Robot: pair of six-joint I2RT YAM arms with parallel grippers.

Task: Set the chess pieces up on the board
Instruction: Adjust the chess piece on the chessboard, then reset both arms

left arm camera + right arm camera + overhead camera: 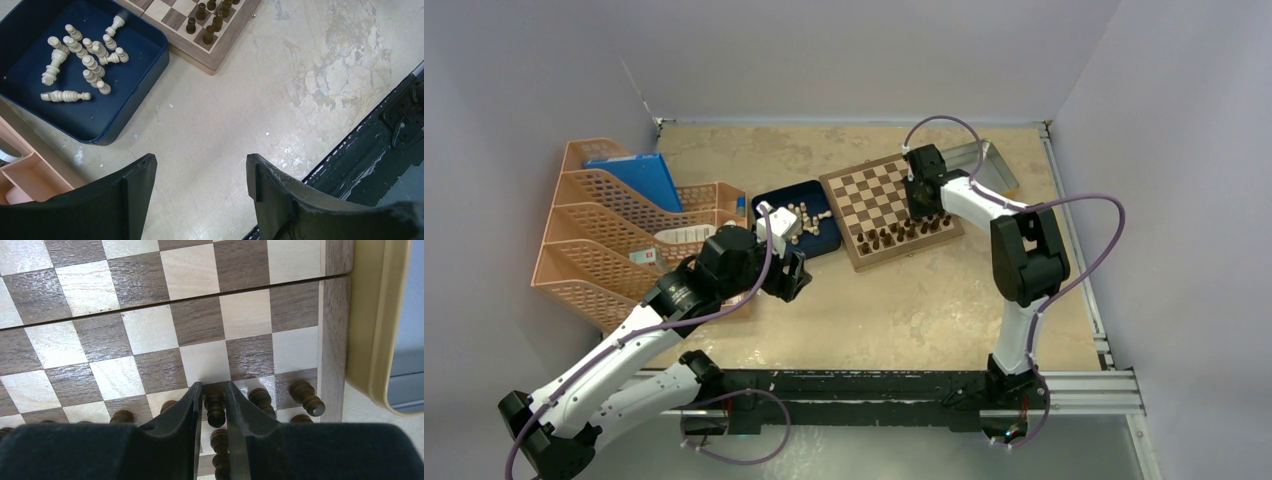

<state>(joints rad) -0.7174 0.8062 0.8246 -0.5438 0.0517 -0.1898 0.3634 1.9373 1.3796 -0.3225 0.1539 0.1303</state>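
- Nearest the lens: right hand point(214, 390), low over the board point(150, 330), fingers drawn almost together on either side of one dark piece point(215, 409); cannot tell whether the pads press on it or stand just clear.
- Stands upright near the board's front border, among other dark pieces point(260, 397) packed close along that edge.
- Left hand point(200, 165) wide open, holding nothing, hovering over bare desk point(240, 100) near the blue tray point(125, 90).
- Cream pieces point(92, 64) piled in that tray, mostly standing upright, a few lying on their sides, a few touching; none seen on the board.
- Likely very light, stiff and hard turned wood; smooth and rounded, so prone to slip, twist or pop out of a pinch.
- Narrow bases: easily toppled by a brush from a finger, with neighbours close enough to fall too.
- Best taken from above at the waist under the head, fingers barely wider than the stem.
- For those lying down, pinch across the middle of the stem; likely to roll.
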